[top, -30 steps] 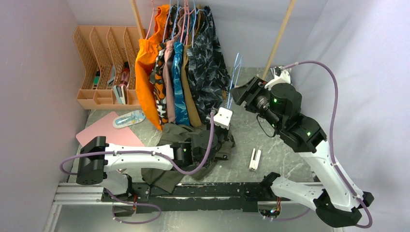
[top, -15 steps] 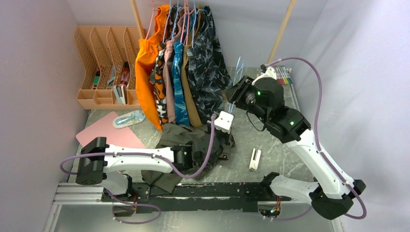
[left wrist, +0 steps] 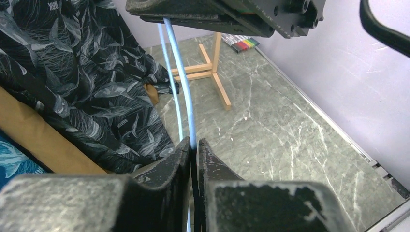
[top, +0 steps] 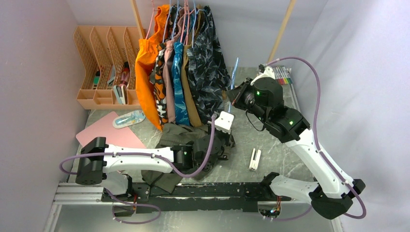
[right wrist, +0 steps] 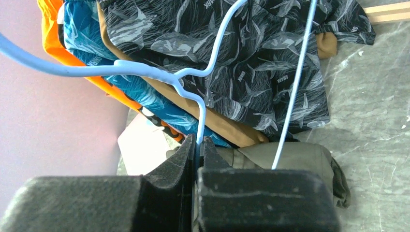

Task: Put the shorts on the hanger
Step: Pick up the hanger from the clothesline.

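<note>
Top view: the plain dark olive-green fabric shorts [top: 167, 178] lie bunched on the grey marbled table [top: 278, 145], partly under my left arm. The thin light-blue wire hanger [top: 235, 72] stands near-upright beside a hanging dark grey leaf-print garment [top: 210, 58].

Left wrist: my left tool [left wrist: 193, 147] is pinched together on one hanger wire.

Right wrist: my right tool [right wrist: 198, 145] is clamped on the hanger wire just below the neck. The shorts lie beyond it, on the table.
</note>
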`<state>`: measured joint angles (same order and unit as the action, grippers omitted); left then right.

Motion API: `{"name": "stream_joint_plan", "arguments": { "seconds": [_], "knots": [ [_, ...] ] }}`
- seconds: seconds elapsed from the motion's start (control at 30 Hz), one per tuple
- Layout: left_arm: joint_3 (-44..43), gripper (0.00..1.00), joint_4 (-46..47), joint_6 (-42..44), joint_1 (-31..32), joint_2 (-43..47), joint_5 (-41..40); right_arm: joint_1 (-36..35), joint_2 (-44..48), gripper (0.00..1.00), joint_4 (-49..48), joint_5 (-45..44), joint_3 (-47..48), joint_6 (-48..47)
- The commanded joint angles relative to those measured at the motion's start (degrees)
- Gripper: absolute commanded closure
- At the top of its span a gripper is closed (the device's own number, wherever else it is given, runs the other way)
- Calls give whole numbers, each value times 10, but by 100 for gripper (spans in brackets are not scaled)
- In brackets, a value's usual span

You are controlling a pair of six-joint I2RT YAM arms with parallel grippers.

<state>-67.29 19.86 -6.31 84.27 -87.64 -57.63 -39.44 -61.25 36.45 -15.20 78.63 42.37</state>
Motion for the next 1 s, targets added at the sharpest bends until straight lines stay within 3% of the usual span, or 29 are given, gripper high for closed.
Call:
{"name": "stream_joint_plan", "arguments": {
  "seconds": [0.0, 0.13, 0.2, 0.27, 0.33, 0.43, 0.6, 0.77, 0.97],
  "knots": [
    [-27, 78, -34, -37, 5, 25, 27, 2, 14, 100, -4, -1, -3, -21],
    [-36, 32, -112, -90, 6, 50, 52, 3, 24, 100, 10, 2, 4, -39],
    [-45, 23, -182, -134, 6, 70, 69, 2, 29, 100, 24, 0, 15, -54],
    [-46, 1, -264, -194, 7, 111, 82, 2, 39, 100, 37, -2, 22, -72],
    [-28, 1, -333, -235, 7, 159, 88, 2, 52, 100, 48, 9, 28, -100],
    [-2, 1, -386, -219, 6, 243, 113, 2, 67, 100, 75, 57, 33, -162],
    [-33, 1, -383, -23, 6, 345, 240, 2, 106, 100, 110, 182, 25, -279],
    [-143, 1, -469, 120, 7, 332, 381, -6, 154, 100, 121, 343, 29, -342],
    [-257, 0, -610, 185, 7, 249, 490, -15, 168, 100, 142, 468, 36, -385]
  ]
}}
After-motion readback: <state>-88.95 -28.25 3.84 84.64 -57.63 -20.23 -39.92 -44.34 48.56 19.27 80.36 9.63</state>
